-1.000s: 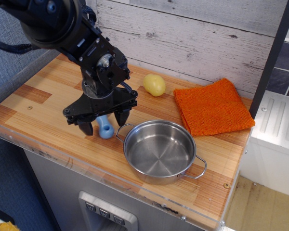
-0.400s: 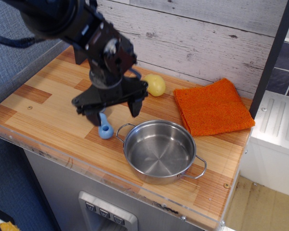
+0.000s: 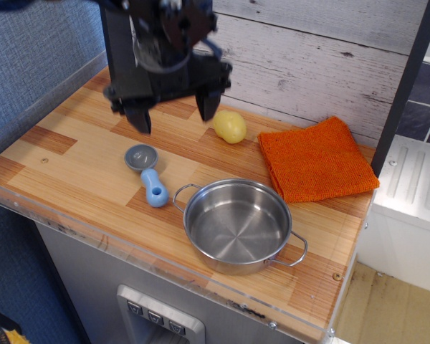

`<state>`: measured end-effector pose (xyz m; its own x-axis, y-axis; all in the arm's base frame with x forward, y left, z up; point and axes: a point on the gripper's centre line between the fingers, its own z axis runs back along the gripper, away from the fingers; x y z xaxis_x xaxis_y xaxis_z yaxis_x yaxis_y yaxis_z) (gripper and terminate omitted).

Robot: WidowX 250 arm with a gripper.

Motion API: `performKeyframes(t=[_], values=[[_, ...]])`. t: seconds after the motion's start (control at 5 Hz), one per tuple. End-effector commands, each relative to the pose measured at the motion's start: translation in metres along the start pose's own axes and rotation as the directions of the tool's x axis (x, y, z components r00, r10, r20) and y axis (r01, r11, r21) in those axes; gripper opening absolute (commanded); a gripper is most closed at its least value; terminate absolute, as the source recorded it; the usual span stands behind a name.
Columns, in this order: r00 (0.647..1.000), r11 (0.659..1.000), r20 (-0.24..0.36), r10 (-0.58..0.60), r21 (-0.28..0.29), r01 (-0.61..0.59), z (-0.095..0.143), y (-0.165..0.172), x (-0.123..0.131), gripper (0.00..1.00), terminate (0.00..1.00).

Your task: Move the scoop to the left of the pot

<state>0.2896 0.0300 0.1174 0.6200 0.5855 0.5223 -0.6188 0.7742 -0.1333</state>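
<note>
1. One view only: you see the gripper (image 3: 173,115) raised above the desk's back-left area, jaws spread wide and holding nothing.
2. Your scoop (image 3: 147,175) lies flat near the front edge, just left of the pot (image 3: 238,226), handle end close to the pot's loop handle.
3. A yellow ball (image 3: 230,126) and an orange cloth (image 3: 317,159) sit toward the back edge.

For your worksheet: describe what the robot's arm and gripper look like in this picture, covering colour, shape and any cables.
The gripper is matte black, with a wide crossbar body and two short, tapered black fingers. Above it, the wrist housing is dark, blurred, with a silvery round part. A thin blue-grey cable runs at its right side. No markings are legible.
</note>
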Motion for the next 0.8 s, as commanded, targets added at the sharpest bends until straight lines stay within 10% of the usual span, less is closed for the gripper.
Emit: performKeyframes(t=[0.0,0.4,0.6], values=[[0.997,1.000,0.068,-0.021,-0.013,0.022,0.0334,-0.0008,0.0080,1.00,0.00],[0.997,1.000,0.068,-0.021,-0.013,0.022,0.0334,-0.0008,0.0080,1.00,0.00],[0.997,1.000,0.068,-0.021,-0.013,0.022,0.0334,-0.0008,0.0080,1.00,1.00]])
